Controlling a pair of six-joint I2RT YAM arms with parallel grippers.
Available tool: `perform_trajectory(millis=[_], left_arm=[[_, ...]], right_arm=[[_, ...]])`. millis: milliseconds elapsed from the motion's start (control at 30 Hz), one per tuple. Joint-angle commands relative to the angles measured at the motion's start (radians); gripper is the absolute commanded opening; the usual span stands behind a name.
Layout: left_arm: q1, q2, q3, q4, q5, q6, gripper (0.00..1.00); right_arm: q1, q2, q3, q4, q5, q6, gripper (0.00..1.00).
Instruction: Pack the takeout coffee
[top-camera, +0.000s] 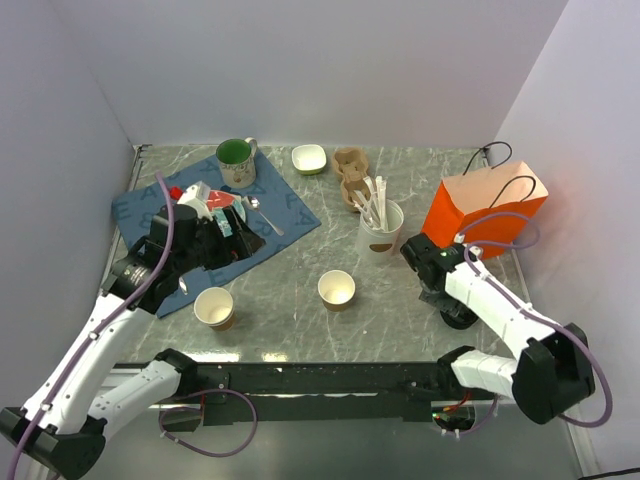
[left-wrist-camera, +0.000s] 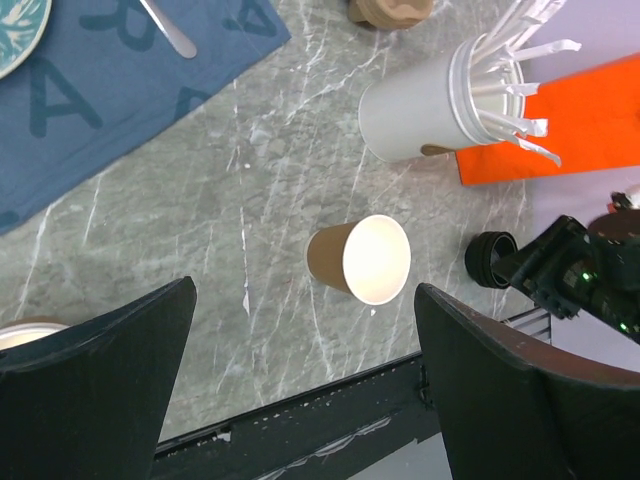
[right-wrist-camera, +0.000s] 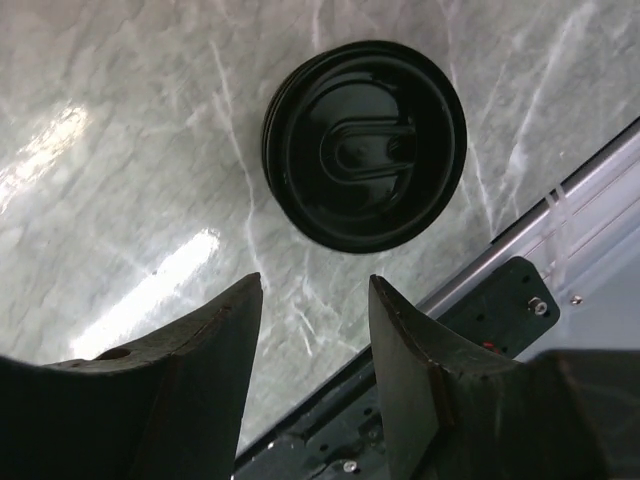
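Note:
No lidded brown cup shows in any view. A lidless brown paper cup (top-camera: 336, 289) stands mid-table and also shows in the left wrist view (left-wrist-camera: 358, 260). A second lidless paper cup (top-camera: 215, 308) stands at the front left. A stack of black plastic lids (right-wrist-camera: 365, 145) lies on the table at the front right (top-camera: 460, 316). My right gripper (right-wrist-camera: 315, 285) is open and empty, just above the table, with the lids beyond its fingertips. My left gripper (left-wrist-camera: 305, 290) is wide open and empty, raised over the blue cloth (top-camera: 225, 240).
An orange paper bag (top-camera: 485, 208) stands at the right. A white cup of stirrers (top-camera: 381, 232) and a cardboard cup carrier (top-camera: 352, 175) are behind the middle cup. A green mug (top-camera: 236, 160), a small bowl (top-camera: 309, 158) and a spoon (top-camera: 262, 213) sit by the blue cloth (top-camera: 290, 205).

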Motion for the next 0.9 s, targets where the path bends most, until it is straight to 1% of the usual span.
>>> perform_trajectory(millis=[0, 133, 267, 333, 467, 733, 867], left_arm=[[-0.014, -0.024, -0.003, 0.057, 0.019, 0.027, 0.97], [-0.027, -0.024, 0.005, 0.049, 0.016, 0.031, 0.97], [-0.054, -0.022, 0.029, 0.024, -0.035, 0.054, 0.97], [-0.063, -0.025, 0.04, 0.021, -0.049, 0.069, 0.97], [-0.071, -0.031, 0.059, 0.003, -0.081, 0.082, 0.97], [-0.087, -0.033, 0.066, 0.0, -0.087, 0.091, 0.97], [-0.088, -0.036, 0.072, -0.005, -0.087, 0.096, 0.97]], right_arm=[[-0.018, 0.032, 0.006, 0.083, 0.069, 0.007, 0.54], [-0.026, 0.075, -0.004, 0.122, 0.074, -0.017, 0.55], [-0.039, 0.101, -0.018, 0.168, 0.063, -0.048, 0.56], [-0.052, 0.117, -0.021, 0.183, 0.054, -0.071, 0.52], [-0.075, 0.126, -0.026, 0.211, 0.031, -0.103, 0.52], [-0.082, 0.192, 0.0, 0.189, 0.033, -0.102, 0.54], [-0.084, 0.21, 0.008, 0.179, 0.036, -0.099, 0.52]])
